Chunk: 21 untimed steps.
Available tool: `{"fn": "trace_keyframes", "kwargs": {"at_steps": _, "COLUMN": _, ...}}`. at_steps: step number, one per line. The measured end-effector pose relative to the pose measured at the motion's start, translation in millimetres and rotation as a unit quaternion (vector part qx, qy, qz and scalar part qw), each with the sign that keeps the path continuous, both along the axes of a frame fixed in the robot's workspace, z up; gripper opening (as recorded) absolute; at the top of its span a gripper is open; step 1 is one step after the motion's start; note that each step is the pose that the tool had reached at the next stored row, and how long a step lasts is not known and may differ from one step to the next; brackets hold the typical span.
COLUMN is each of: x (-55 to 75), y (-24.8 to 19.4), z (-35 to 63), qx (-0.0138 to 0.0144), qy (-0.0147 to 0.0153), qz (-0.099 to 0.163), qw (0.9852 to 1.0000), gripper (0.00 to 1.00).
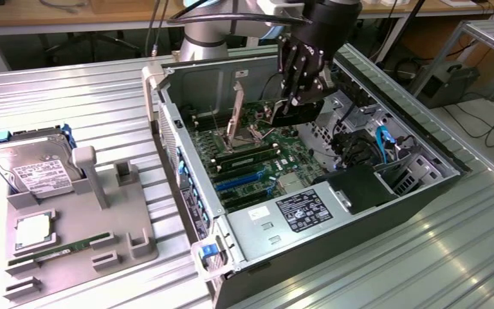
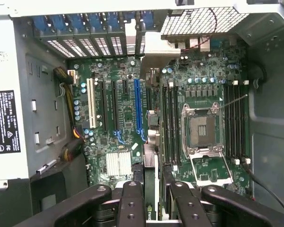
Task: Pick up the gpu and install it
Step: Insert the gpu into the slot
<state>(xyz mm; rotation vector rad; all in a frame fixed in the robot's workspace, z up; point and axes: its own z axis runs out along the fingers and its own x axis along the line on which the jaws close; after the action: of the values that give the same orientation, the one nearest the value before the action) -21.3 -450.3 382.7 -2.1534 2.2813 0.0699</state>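
Note:
In the exterior view my gripper [image 1: 297, 96] reaches down into the open computer case [image 1: 419, 187] and is shut on the gpu [image 1: 298, 114], a dark card held on edge above the motherboard [image 1: 256, 167]. Its pale tan end bracket [image 1: 237, 106] points toward the case's rear wall. In the wrist view the gpu [image 2: 151, 156] appears edge-on between my black fingers [image 2: 131, 203], hovering beside the blue expansion slot [image 2: 137, 109]. The bracket [image 2: 130, 35] sits near the blue slot clips. I cannot tell whether the card's edge touches a slot.
A silver power supply [image 1: 303, 209] fills the near end of the case, with blue cables [image 1: 383, 145] to the exterior view's right. The open CPU socket [image 2: 201, 127] lies beside the memory slots. A grey fixture [image 1: 75, 225] outside holds a hard drive [image 1: 28, 168] and a green RAM stick [image 1: 58, 250].

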Motion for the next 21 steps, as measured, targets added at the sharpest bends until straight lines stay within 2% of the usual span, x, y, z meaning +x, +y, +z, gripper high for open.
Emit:
{"fn": "trace_keyframes", "kwargs": {"at_steps": 4, "x": -5.9, "y": -1.9, "z": -5.9, "qx": 0.0, "qy": 0.0, "qz": 0.007, "qw": 1.0, "gripper": 0.26}}
{"fn": "trace_keyframes", "kwargs": {"at_steps": 9, "x": -17.4, "y": -6.8, "z": -12.9, "qx": 0.0, "qy": -0.0001, "qz": 0.008, "qw": 1.0, "gripper": 0.26}}
{"fn": "trace_keyframes", "kwargs": {"at_steps": 17, "x": -30.5, "y": -19.2, "z": -19.1, "qx": 0.0, "qy": -0.0008, "qz": 0.009, "qw": 1.0, "gripper": 0.26}}
{"fn": "trace_keyframes", "kwargs": {"at_steps": 21, "x": -35.2, "y": -22.4, "z": -22.8, "qx": 0.0001, "qy": -0.0016, "qz": 0.009, "qw": 1.0, "gripper": 0.26}}
